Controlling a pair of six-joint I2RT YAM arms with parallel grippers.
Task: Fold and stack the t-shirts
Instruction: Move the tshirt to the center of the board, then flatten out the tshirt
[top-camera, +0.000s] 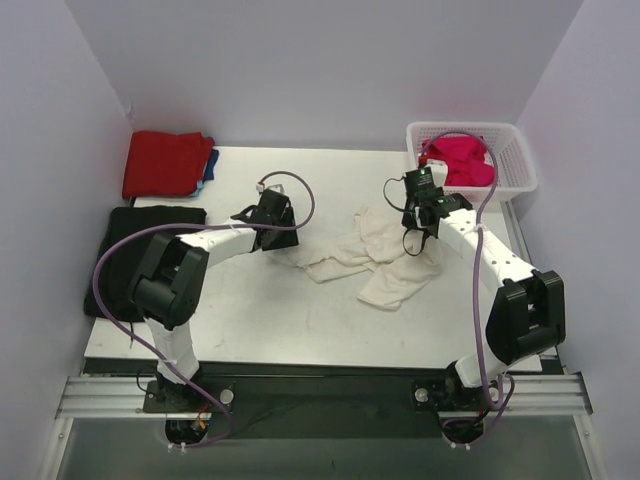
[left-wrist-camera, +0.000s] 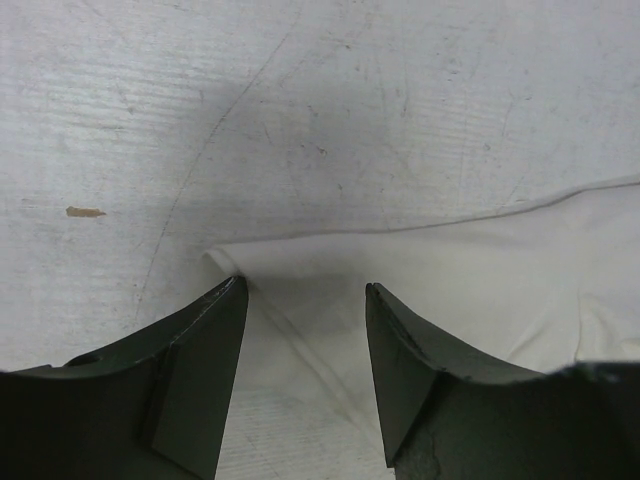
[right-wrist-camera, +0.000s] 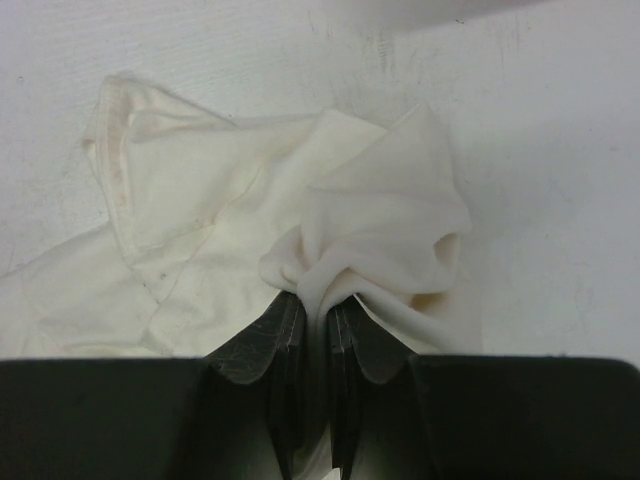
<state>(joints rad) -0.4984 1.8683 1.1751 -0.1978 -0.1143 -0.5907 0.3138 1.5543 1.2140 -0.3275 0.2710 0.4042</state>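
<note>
One cream t-shirt (top-camera: 395, 280): right fingers (right-wrist-camera: 260, 350) pinch it, left fingers (left-wrist-camera: 200, 350) spread astride; basket (top-camera: 525, 172) nearby.

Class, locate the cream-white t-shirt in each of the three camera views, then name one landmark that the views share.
Top external: cream-white t-shirt crumpled right of centre on the table, between the two arms.
Left wrist: its corner lies at bottom centre, between the open fingers of the left gripper.
Right wrist: it fills the centre and left, with a fold pinched in the shut right gripper.
Shared landmark: the scuffed white table surface.

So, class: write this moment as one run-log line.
left gripper: open, straddling corner of crumpled cream-white cloth t-shirt | right gripper: shut on bunched fold | shirt: unfolded
</note>
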